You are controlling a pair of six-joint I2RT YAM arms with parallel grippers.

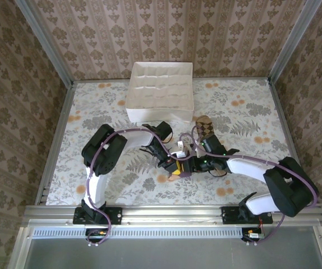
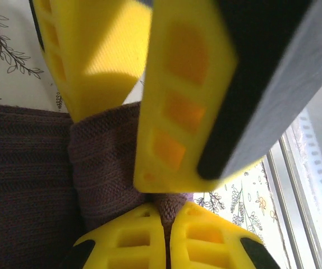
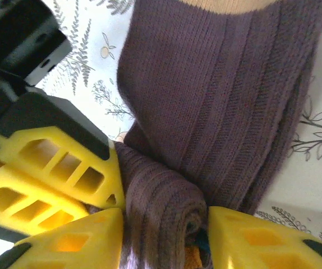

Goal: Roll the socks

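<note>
The two arms meet over the middle of the table (image 1: 251,112), both working at the purple sock (image 3: 222,95). The left gripper (image 2: 166,216) has its fingers pressed together, pinching a fold of the purple knit right at the tips. The right gripper (image 3: 164,224) comes in from the opposite side, its fingers apart with the sock's rolled end sitting between them, the fabric touching both, so it looks to be clasping that roll. The two sets of yellow fingers are almost against each other at the roll. From there the rest of the sock runs away flat on the flowered cloth, ribbed and dark, with a paler tan cuff at the far end. The checked sock (image 1: 205,126) lies apart from both grippers, farther back, just beside the front right corner of the box (image 1: 161,115); its brown and tan diamond pattern shows and it looks flat. The box is white, standing at the back of the table, its inside divided into a grid of small white cells.
</note>
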